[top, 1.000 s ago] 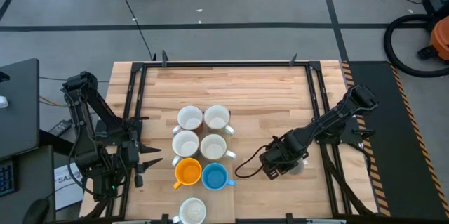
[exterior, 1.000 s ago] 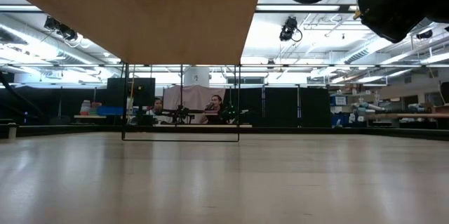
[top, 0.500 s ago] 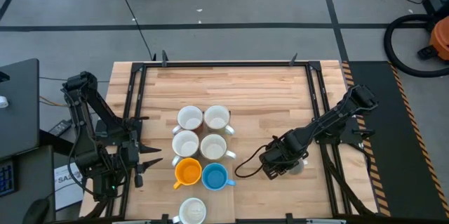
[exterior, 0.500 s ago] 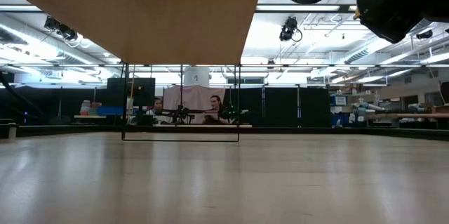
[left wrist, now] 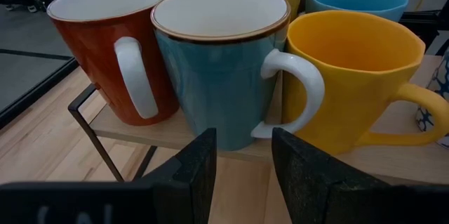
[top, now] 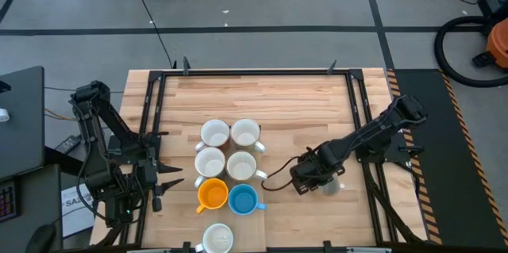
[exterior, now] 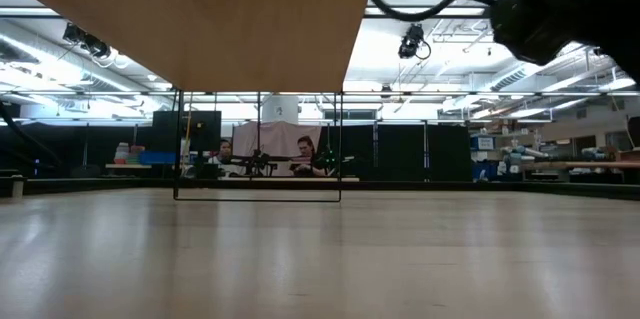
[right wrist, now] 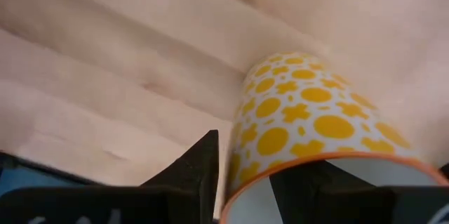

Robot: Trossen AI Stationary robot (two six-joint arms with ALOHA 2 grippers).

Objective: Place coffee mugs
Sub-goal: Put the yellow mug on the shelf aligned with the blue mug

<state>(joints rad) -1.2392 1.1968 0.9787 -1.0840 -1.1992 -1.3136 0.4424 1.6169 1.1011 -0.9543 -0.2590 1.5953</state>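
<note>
Several mugs stand upright in a tight block mid-table: white-lined ones, an orange one and a bright blue one. One more white mug sits by the near edge. The left wrist view shows a red mug, a teal mug and a yellow-orange mug resting by their bases on a small wooden shelf on a wire stand. My left gripper is open, left of them, touching nothing. My right gripper is shut on a yellow patterned mug, right of the block. My right gripper holds the yellow patterned mug by its rim. One finger lies outside the wall and the other inside the mouth. The fingers come from above, slanting from the table's right. The mug hangs below them, base toward the table.
Bare wood lies right of the mug block and across the far half of the table. Black frame rails run along the table's sides. In the low view the shelf's underside fills the upper left, and people sit far off in the room behind.
My right gripper, still shut on the yellow patterned mug, has moved a little toward the table's left and far side, nearer the block of mugs. The left arm and the standing mugs have kept still.
</note>
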